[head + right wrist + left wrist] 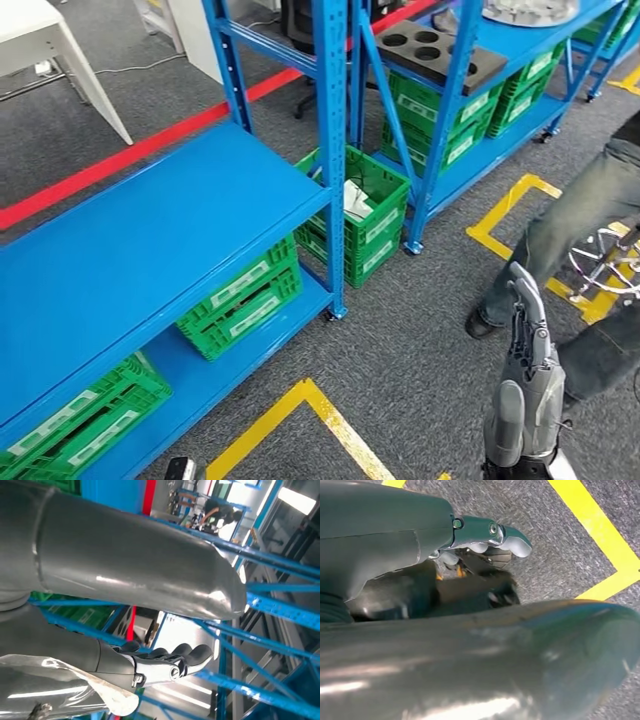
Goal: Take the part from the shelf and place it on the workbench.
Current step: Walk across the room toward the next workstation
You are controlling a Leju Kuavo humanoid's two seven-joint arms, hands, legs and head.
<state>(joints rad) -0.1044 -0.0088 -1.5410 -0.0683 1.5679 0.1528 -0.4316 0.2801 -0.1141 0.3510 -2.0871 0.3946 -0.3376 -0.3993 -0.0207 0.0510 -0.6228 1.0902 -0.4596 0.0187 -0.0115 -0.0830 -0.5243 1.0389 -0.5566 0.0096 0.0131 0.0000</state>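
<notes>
Right hand (528, 375) raised, fingers (188, 655) straight, released — grey carpet (423, 350); blue shelf (151, 230); left fingers unclear.

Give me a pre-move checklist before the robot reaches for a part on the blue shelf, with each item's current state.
1. Right hand holds nothing, fingers extended: ok.
2. Left hand free: cannot tell; it hangs over the carpet, its fingers partly hidden.
3. Part located: cannot tell; the near blue shelf is bare on top, and a black tray with holes and a grey metal disc lie on the far shelf.
4. Path clear: not ok; a person's leg stands close by the right hand.
5. Workbench seen: ok.
</notes>
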